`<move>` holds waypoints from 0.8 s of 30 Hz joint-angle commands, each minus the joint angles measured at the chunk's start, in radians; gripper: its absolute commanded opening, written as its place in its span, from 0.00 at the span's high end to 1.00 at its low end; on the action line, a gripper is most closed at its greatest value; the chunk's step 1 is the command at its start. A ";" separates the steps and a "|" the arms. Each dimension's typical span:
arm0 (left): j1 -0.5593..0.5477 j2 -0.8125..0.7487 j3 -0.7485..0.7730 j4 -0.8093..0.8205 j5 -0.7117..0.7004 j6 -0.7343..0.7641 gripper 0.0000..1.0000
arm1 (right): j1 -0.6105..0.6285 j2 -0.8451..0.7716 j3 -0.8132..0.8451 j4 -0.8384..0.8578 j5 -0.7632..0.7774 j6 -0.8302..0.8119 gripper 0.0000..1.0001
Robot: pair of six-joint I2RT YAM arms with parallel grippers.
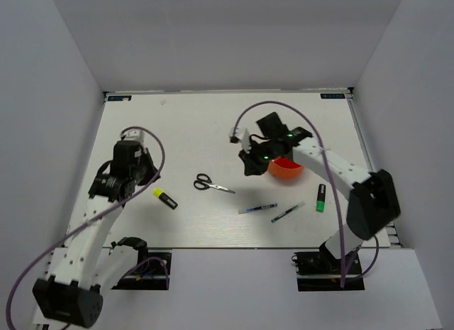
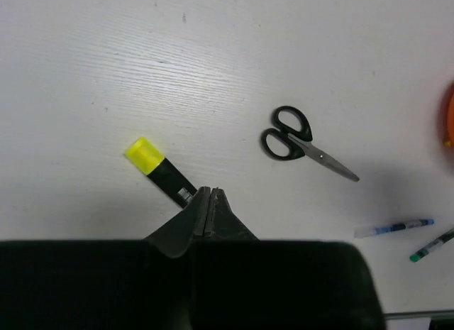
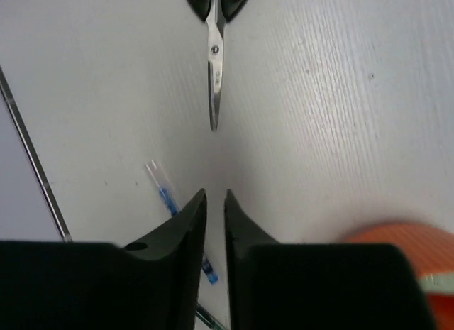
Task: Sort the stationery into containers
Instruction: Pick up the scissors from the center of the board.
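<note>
The black-handled scissors (image 1: 211, 184) lie mid-table, also in the left wrist view (image 2: 301, 140) and the right wrist view (image 3: 215, 32). A yellow highlighter (image 1: 164, 198) lies just ahead of my left gripper (image 1: 145, 177), which is shut and empty (image 2: 208, 191). The orange-red cup (image 1: 286, 168) stands right of centre, with my right gripper (image 1: 250, 165) at its left side. That gripper's jaws (image 3: 215, 195) stand a narrow gap apart with nothing between them. A blue-white pen (image 1: 257, 209), a green pen (image 1: 287, 213) and a green highlighter (image 1: 320, 198) lie near the front. The glue tube is not visible.
White walls close in the table on three sides. The cup's rim (image 3: 404, 234) shows a pale-green piece (image 3: 436, 284) at its edge. The blue-white pen (image 3: 163, 188) lies under the right fingers. Arm bases sit at the near edge.
</note>
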 commanded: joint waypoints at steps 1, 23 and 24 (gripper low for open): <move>0.043 -0.165 -0.088 -0.045 -0.036 0.002 1.00 | 0.112 0.137 0.216 -0.002 0.170 0.184 0.84; 0.189 -0.422 -0.300 0.011 -0.088 0.000 0.14 | 0.346 0.786 0.851 -0.091 0.465 0.279 0.73; 0.191 -0.419 -0.299 0.013 -0.086 0.000 0.14 | 0.346 0.789 0.849 -0.091 0.468 0.276 0.73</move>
